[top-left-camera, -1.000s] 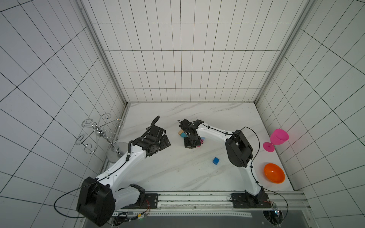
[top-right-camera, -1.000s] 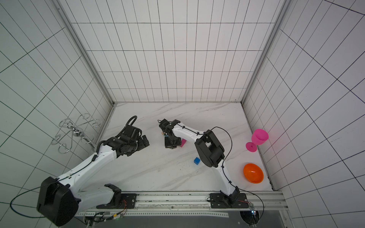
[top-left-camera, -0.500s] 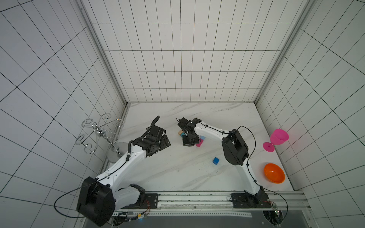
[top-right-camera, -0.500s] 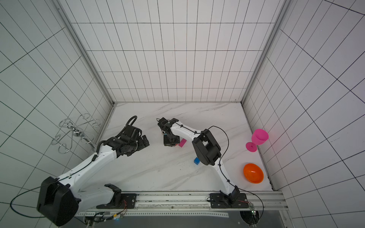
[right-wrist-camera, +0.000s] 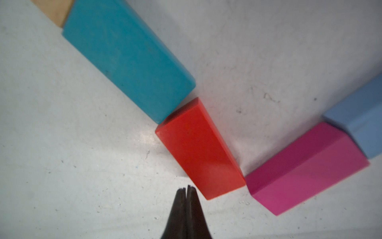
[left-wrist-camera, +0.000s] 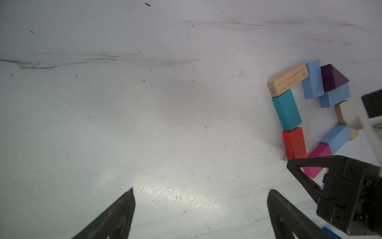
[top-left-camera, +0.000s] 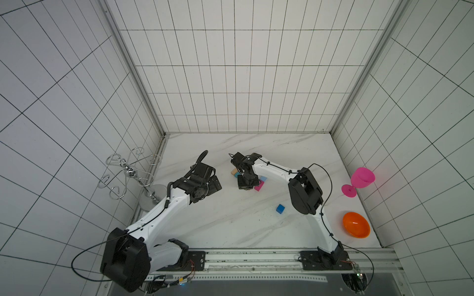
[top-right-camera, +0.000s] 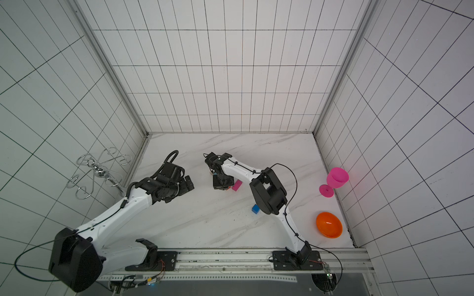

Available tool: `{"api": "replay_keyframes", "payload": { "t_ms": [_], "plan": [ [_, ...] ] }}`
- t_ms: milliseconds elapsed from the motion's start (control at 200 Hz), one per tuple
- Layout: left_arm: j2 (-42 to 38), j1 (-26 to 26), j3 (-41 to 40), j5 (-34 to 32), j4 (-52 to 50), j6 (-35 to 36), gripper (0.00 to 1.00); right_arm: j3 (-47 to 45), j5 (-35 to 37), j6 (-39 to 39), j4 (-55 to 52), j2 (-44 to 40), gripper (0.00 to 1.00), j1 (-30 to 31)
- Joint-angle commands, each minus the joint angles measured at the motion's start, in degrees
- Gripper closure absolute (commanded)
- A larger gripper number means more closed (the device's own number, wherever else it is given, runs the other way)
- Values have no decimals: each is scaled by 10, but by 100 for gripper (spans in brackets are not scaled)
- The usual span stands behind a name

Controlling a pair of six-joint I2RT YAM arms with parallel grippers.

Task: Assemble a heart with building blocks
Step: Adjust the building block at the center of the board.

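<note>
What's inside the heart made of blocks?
Only bare table shows inside the heart. The right arm covers one edge, hiding part of a tan block, so that corner cannot be seen.

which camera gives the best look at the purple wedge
The left wrist view: the purple wedge sits in full view there, sharp, beside a light blue brick. In both top views the right arm covers that spot, so the wedge cannot be seen. The right wrist view does not take it in.
</note>
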Motion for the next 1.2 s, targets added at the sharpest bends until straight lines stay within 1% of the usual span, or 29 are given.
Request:
{"api": "replay_keyframes", "payload": {
  "t_ms": [0,280,450,550,695,819,909,1039,1129,1199],
  "plan": [
    [2,4,-2,-6,12,4,2,12,13,2,-18,14,100,-9],
    [0,3,-1,-8,12,4,2,18,10,0,-18,19,100,-15],
    [-1,3,-7,-5,17,0,2,7,-33,-10,-6,8,100,-9],
    [4,3,-8,-2,20,-1,2,-16,-52,-15,4,-22,100,6],
    [8,3,-1,-4,19,3,2,-56,-59,-9,16,-98,100,21],
    [17,4,3,-1,23,4,2,-61,-34,-6,20,-138,100,14],
    [26,4,7,3,24,4,2,-38,-37,-6,12,-131,100,-10],
    [30,4,12,4,25,4,2,20,-24,-16,-16,-94,100,-43],
    [29,4,16,3,21,6,2,55,-14,-30,-35,-66,100,-58],
    [27,4,18,0,15,8,2,65,-10,-37,-42,-52,100,-67]
  ]
}}
